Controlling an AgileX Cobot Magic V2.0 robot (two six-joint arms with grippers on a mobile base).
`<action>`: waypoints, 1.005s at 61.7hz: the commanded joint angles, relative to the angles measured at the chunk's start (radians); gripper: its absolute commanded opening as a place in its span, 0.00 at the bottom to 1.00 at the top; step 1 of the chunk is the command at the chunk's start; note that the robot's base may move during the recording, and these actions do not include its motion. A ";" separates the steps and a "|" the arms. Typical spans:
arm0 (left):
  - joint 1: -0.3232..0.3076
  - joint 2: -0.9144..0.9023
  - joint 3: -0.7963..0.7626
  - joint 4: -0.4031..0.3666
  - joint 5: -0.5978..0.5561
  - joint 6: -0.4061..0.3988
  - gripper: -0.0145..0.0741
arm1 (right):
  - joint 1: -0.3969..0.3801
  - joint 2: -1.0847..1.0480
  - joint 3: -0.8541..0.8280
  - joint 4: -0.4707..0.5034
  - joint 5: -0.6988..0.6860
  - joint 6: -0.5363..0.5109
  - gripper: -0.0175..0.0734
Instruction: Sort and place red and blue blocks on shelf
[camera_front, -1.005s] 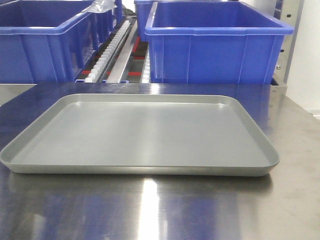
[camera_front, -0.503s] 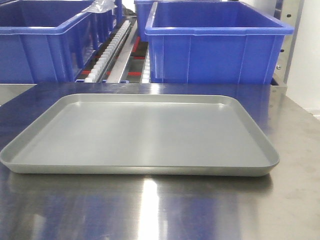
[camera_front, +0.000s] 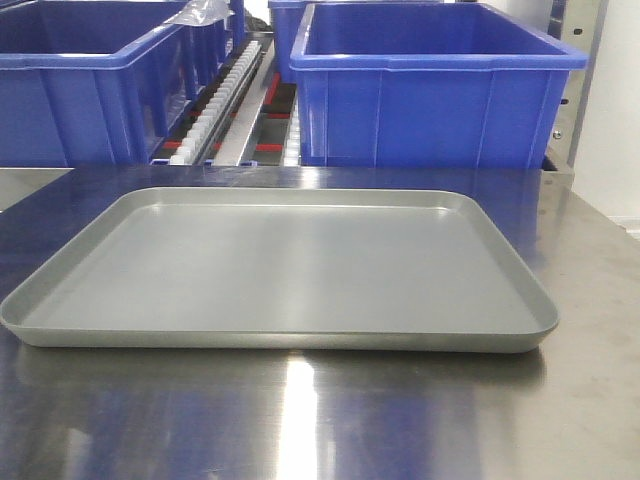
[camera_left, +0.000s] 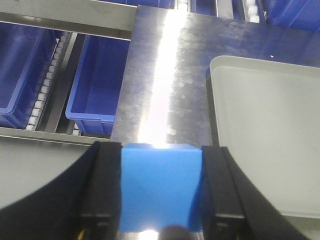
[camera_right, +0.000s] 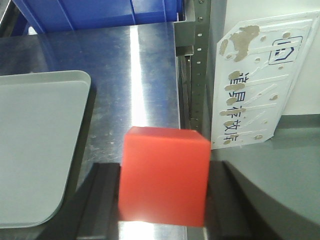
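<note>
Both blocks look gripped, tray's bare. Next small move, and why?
Probably advance the left hand forward toward the blue bins beyond the tray. It is shut on the blue block, the right hand is shut on the red block, and the tray holds nothing, so only placing seems left.

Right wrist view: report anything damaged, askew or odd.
The white sign right of the table leans tilted, its face blotched with brown patches across the lettering. The red block and tray look fine.
</note>
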 joint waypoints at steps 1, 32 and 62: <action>0.001 -0.002 -0.030 0.011 -0.079 -0.006 0.30 | -0.007 0.001 -0.029 -0.007 -0.077 -0.002 0.25; 0.001 -0.002 -0.030 0.011 -0.079 -0.006 0.30 | -0.007 0.001 -0.029 -0.007 -0.077 -0.002 0.25; 0.001 -0.002 -0.030 0.011 -0.079 -0.006 0.30 | -0.007 0.001 -0.029 -0.007 -0.077 -0.002 0.25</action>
